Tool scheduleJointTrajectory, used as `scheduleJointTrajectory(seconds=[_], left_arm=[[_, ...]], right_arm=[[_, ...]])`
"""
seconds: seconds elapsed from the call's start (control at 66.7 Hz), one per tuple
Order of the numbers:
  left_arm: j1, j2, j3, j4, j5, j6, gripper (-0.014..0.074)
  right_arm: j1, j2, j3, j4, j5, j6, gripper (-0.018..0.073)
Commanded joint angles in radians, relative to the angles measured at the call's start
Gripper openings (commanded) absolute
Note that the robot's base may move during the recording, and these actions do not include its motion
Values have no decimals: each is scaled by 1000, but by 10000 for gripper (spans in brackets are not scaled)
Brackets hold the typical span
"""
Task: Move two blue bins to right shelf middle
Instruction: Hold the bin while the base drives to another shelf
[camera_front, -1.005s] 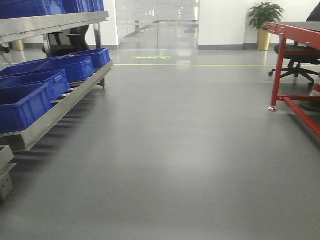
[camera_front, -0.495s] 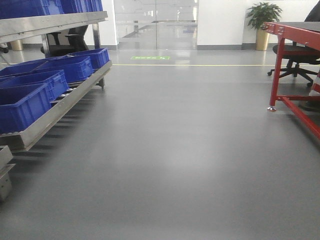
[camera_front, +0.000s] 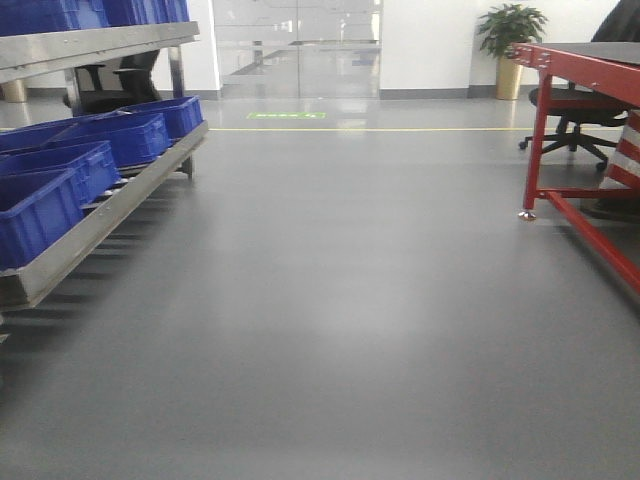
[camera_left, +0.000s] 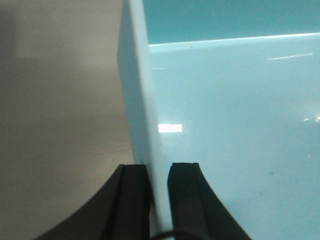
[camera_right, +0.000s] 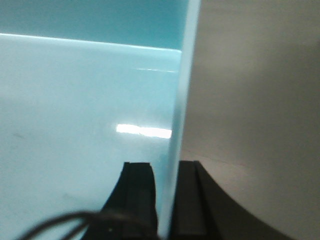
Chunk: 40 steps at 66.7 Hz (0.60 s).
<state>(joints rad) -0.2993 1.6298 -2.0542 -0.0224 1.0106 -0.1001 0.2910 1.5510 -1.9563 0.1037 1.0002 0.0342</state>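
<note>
Bin (camera_left: 240, 125) is gripped by both claws, with grey floor (camera_left: 60, 100) showing beyond its walls. Left claw (camera_left: 157, 172) pinches one thin wall, a finger on each side. Right claw (camera_right: 167, 170) pinches the opposite wall likewise.

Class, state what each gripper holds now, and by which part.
Each holds a light-blue bin by an upright wall, clamped between its jaws: left gripper on one wall, right gripper on another.

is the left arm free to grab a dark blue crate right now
Probably not: the left gripper is shut on the pale blue bin, and the dark blue crates sit well off.
</note>
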Motion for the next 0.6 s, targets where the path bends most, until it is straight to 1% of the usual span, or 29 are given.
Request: scheduleJointTrajectory(seconds=[0.0, 0.585], left_arm=[[-3, -15, -13, -38, -43, 18, -111], [-3, -15, -13, -38, -43, 18, -111]], right_arm=[[-4, -4, -8, 6, -44, -17, -152], [-4, -4, -8, 6, -44, -17, -152]])
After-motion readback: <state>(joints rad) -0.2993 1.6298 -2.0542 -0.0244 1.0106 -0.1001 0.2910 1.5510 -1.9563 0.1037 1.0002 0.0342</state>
